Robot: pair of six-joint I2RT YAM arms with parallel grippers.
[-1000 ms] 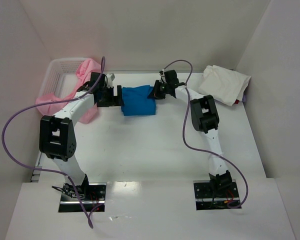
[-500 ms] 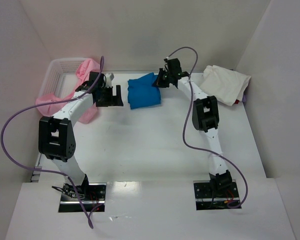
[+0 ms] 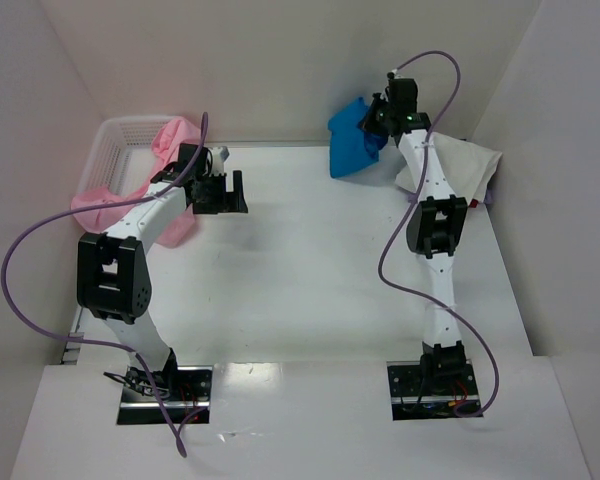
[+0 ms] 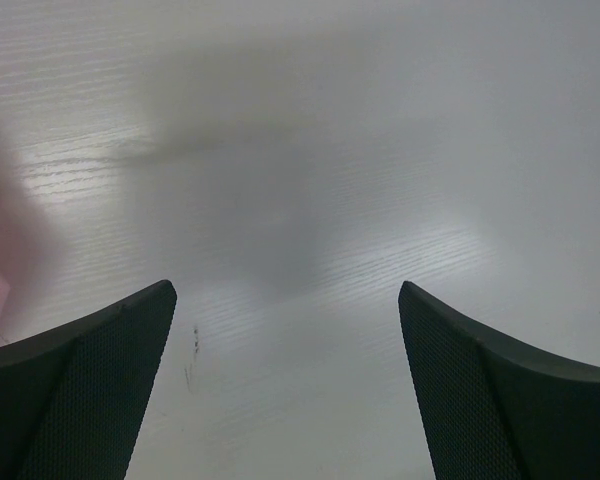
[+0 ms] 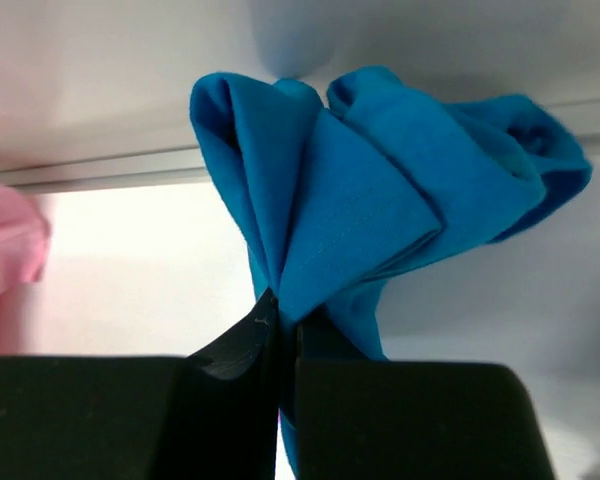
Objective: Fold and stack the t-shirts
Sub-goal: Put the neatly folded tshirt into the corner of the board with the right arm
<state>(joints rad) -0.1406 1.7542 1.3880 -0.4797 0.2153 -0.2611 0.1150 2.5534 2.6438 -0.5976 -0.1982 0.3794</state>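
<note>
My right gripper (image 3: 372, 120) is shut on the bright blue t-shirt (image 3: 352, 147), holding it bunched and hanging above the table's back right. In the right wrist view the blue t-shirt (image 5: 380, 190) fans out from the pinched jaws of that gripper (image 5: 285, 325). My left gripper (image 3: 232, 192) is open and empty over bare table at the back left; its fingers (image 4: 90, 380) stand wide apart. A cream-white t-shirt (image 3: 455, 170) lies folded at the back right. Pale pink t-shirts (image 3: 175, 140) hang over the basket.
A white lattice basket (image 3: 115, 135) stands at the back left corner. White walls close in the table on the left, back and right. A bit of pink cloth (image 5: 10, 245) shows at the left in the right wrist view.
My right gripper has lifted the blue t-shirt off the table and carried it up and to the right, towards the cream-white one. The left gripper has not moved and stays open.
</note>
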